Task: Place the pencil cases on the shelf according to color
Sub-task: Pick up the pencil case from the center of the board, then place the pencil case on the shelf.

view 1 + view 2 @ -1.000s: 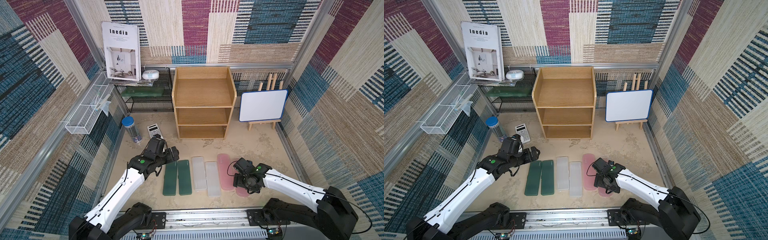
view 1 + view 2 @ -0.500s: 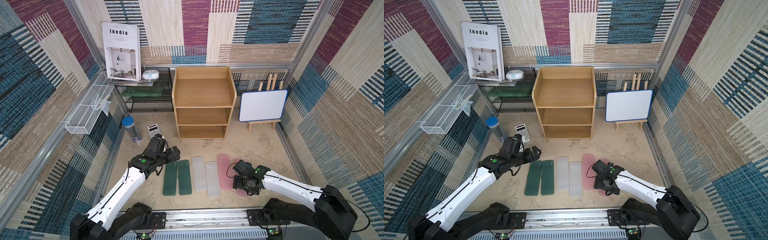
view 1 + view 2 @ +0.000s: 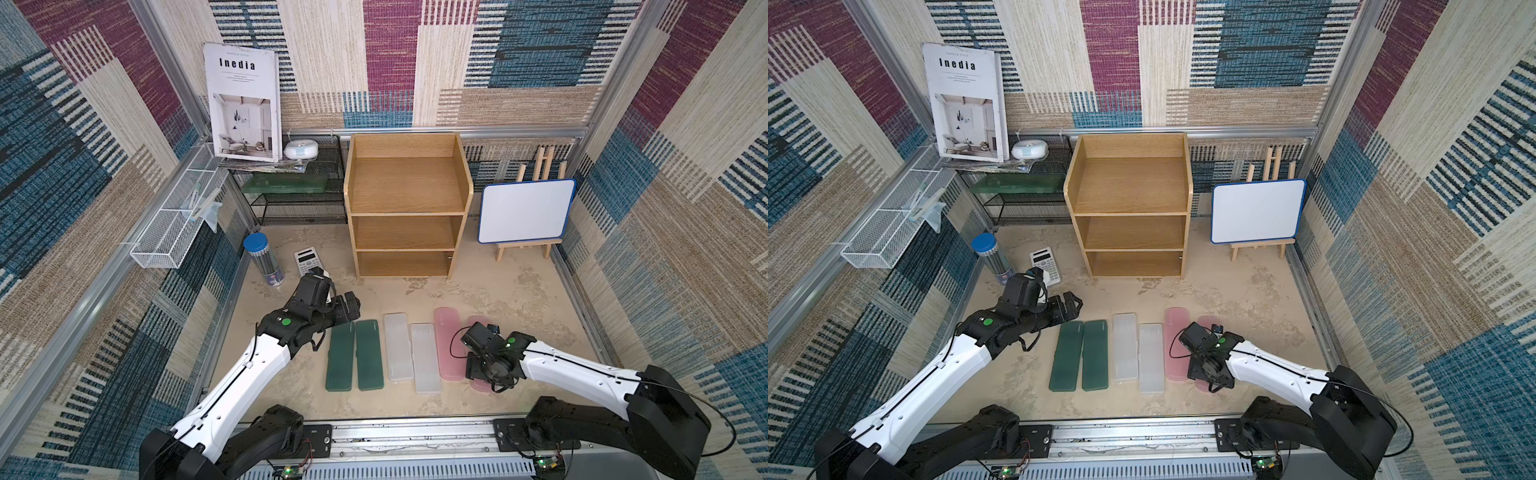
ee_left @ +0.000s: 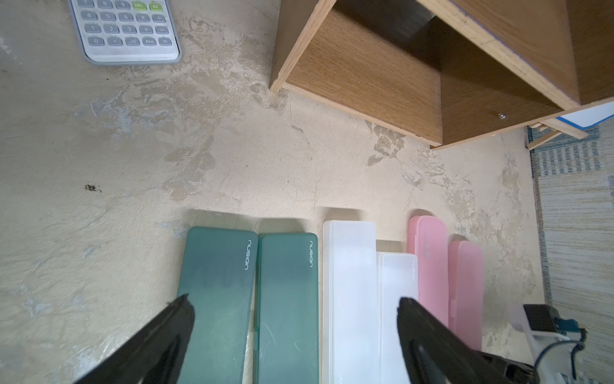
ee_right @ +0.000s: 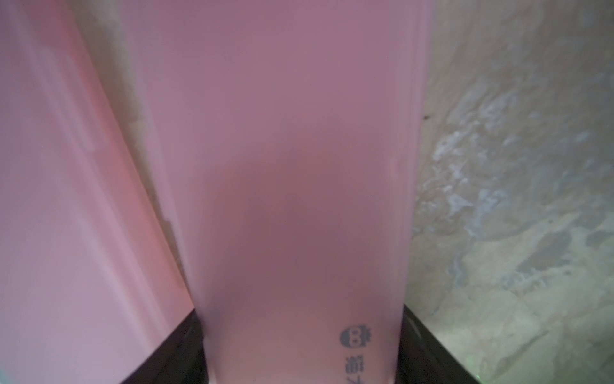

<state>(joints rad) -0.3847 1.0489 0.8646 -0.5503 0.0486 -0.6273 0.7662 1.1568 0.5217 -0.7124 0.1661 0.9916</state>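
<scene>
I am inspecting from the near edge outward. My right end effector (image 5: 300, 345) is straddling the outer pink case (image 5: 292, 166), one finger flanking each long edge in the right wrist view; the fingers are lying against or just off those edges, and I cannot tell whether the grip is seated. The case is lying flat on the bench (image 3: 519, 299), directly under that end effector, its long axis running from the near edge toward the shelf (image 3: 407, 208) and crosswise to the fingers. The second pink case (image 3: 448, 345) is lying just beside it. I judge the right arm the nearer one by far.

Further across, two frosted cases (image 3: 398, 347) and two green cases (image 3: 353, 353) are lying in the same row, parallel. My left end effector (image 4: 292, 332) is hovering released above the far ends of the green pair, fingers spread wide, holding nothing.

Beyond, all three shelf tiers are standing bare, well apart from the row.
</scene>
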